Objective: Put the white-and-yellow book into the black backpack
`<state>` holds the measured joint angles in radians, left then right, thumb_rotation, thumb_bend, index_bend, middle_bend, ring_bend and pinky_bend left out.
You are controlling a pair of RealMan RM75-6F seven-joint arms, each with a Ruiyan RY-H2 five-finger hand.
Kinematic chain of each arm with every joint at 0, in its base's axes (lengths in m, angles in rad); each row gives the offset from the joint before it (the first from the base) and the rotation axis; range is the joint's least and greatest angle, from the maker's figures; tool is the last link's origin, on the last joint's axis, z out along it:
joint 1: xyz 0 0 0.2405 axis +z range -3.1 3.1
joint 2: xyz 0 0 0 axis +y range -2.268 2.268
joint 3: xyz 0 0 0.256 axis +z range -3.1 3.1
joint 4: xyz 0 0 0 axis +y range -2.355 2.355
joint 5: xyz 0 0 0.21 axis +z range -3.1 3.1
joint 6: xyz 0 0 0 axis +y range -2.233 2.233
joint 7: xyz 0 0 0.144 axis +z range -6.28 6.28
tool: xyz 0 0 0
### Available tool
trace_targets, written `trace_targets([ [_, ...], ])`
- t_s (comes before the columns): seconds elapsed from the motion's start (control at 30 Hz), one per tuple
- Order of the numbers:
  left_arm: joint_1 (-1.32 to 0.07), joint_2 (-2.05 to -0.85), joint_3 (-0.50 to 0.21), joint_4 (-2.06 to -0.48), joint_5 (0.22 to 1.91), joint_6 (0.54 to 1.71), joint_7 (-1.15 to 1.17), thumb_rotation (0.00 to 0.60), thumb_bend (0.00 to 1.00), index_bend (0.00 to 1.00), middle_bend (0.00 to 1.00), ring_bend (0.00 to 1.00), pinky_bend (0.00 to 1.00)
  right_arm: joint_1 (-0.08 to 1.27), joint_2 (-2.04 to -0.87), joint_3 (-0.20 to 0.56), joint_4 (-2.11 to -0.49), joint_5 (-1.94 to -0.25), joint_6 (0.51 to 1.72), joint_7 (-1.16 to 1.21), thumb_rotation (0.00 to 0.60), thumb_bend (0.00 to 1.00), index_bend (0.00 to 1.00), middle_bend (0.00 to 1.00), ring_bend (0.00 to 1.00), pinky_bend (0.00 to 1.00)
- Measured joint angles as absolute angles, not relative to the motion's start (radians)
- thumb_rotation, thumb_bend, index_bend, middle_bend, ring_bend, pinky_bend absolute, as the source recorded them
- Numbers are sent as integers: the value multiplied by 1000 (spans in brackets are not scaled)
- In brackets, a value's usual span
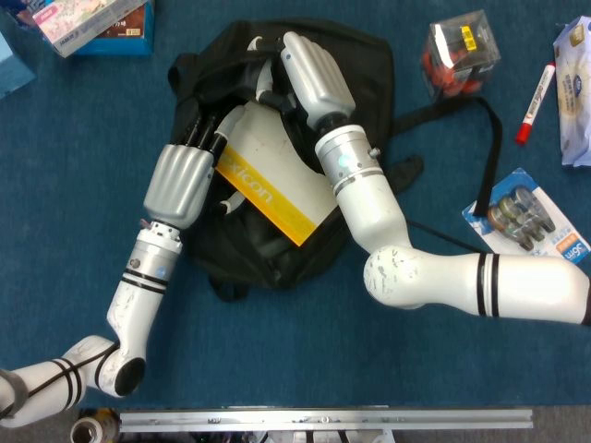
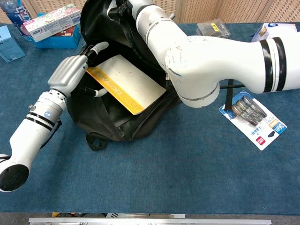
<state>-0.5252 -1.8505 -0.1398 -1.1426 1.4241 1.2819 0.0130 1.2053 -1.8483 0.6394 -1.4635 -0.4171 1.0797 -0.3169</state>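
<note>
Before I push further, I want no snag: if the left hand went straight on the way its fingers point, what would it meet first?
Probably the backpack's rim: the left hand points up along the book's left edge into the opening. Depth is unclear.

We see a red marker pen [image 1: 535,101] lying near a white packet [image 1: 574,90] on the blue table [image 1: 295,351]. A clear box [image 1: 460,51] sits close by. A blue card pack [image 1: 529,221] lies flat. At the far left is a colourful box [image 1: 92,23].

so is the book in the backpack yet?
Partly. The book lies tilted in the backpack opening, its yellow edge sticking out; left hand holds it.
</note>
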Motion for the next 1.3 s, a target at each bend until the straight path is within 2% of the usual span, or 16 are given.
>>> trace_targets([
  [0.2, -485, -1810, -131, -1194, 1411, 1304, 41, 598, 149, 0, 3, 0, 223, 1197, -1835, 632, -1477, -415, 1074, -319, 600, 963, 644, 656, 776, 992],
  [0.47, -433, -1734, -115, -1266, 1416, 1352, 23, 600, 149, 0, 9, 0, 223, 1182, -1816, 614, -1497, -417, 1057, -316, 600, 958, 644, 654, 775, 992],
  [0.77, -369, -1623, -85, -1381, 1432, 1395, -13, 600, 149, 0, 19, 0, 223, 1173, -1800, 596, -1513, -412, 1028, -311, 600, 885, 644, 624, 734, 987],
  [0.83, -361, -1607, -78, -1404, 1439, 1398, -16, 600, 149, 0, 19, 0, 223, 1174, -1798, 594, -1517, -409, 1021, -309, 600, 821, 628, 600, 698, 960],
  [1.03, -357, -1591, -72, -1445, 1446, 1378, -14, 600, 149, 0, 19, 0, 223, 1173, -1793, 590, -1531, -405, 995, -290, 600, 329, 442, 473, 522, 764],
  [1.13, -357, -1589, -71, -1455, 1447, 1369, -8, 600, 149, 0, 16, 0, 222, 1172, -1789, 589, -1534, -411, 990, -279, 600, 159, 359, 398, 432, 678],
  [1.3, -353, -1574, -69, -1481, 1445, 1362, 12, 600, 149, 0, 0, 0, 181, 1167, -1778, 588, -1540, -418, 974, -258, 600, 56, 290, 350, 371, 622],
])
